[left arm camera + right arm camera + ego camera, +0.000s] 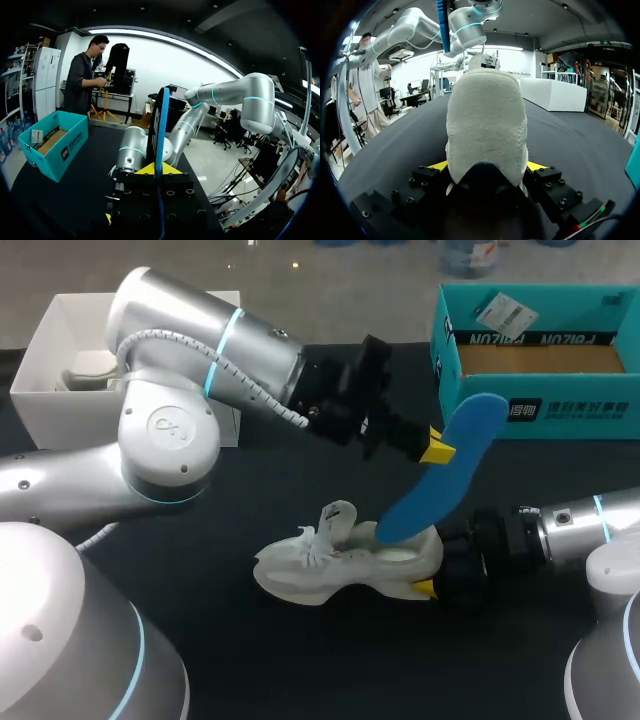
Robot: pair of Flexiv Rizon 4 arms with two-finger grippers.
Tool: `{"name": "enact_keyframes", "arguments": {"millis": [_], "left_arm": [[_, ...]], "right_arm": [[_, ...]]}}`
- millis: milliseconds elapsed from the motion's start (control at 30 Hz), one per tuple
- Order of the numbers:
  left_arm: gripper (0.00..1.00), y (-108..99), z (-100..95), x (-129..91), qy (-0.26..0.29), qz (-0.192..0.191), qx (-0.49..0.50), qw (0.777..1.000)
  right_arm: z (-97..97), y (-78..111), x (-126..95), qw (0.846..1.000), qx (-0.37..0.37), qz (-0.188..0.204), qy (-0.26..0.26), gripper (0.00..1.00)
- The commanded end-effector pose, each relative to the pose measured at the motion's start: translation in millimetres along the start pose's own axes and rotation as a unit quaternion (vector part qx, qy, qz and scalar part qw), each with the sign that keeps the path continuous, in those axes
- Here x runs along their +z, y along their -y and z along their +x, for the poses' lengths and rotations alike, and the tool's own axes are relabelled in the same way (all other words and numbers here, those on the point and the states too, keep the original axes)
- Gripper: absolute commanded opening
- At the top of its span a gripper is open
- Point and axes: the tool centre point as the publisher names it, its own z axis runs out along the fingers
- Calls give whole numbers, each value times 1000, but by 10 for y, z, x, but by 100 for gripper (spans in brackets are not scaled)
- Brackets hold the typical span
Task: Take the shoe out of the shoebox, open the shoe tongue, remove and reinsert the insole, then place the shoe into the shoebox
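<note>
Gripper, left [432, 448]: clamped on the blue insole [452, 472] near its upper end. The insole slants down to the white sneaker [345, 565], lower end at the sneaker's opening; can't tell if it's inside.
Gripper, right [432, 575]: closed on the sneaker's heel. The sneaker sits on the black table [250, 670], toe pointing away from this gripper.
Left wrist view: insole [161, 125] is edge-on and upright, pinched between the left gripper's [159, 170] two yellow tips. Teal shoebox [70, 145] sits off to one side on the table.
Right wrist view: sneaker's heel [487, 125] fills the gap in the right gripper [487, 167], with a yellow tip against each side. Insole [441, 17] shows above and beyond the sneaker.
Head view only: toe end of the sneaker.
Teal shoebox [560, 410]: beyond the sneaker, open top. Brown floor visible inside, white tag at its far wall.
White box [60, 410]: well apart from the sneaker, on the left arm's side, open. It holds a pale item I can't identify.
</note>
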Motion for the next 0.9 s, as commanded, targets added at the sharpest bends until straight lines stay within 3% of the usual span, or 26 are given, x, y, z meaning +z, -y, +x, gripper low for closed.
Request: {"name": "enact_keyframes", "arguments": {"millis": [33, 300, 633, 900], "left_arm": [[0, -2, -11, 15, -1, 1, 1, 1000], [0, 348, 360, -253, -36, 70, -53, 995], [0, 620, 716, -640, -85, 86, -145, 982], [0, 762, 888, -778, -118, 135, -189, 965]], "right_arm": [[9, -8, 9, 1000, 0, 1, 1, 0], [9, -8, 9, 1000, 0, 1, 1, 0], [9, -8, 9, 1000, 0, 1, 1, 0], [9, -8, 9, 1000, 0, 1, 1, 0]]}}
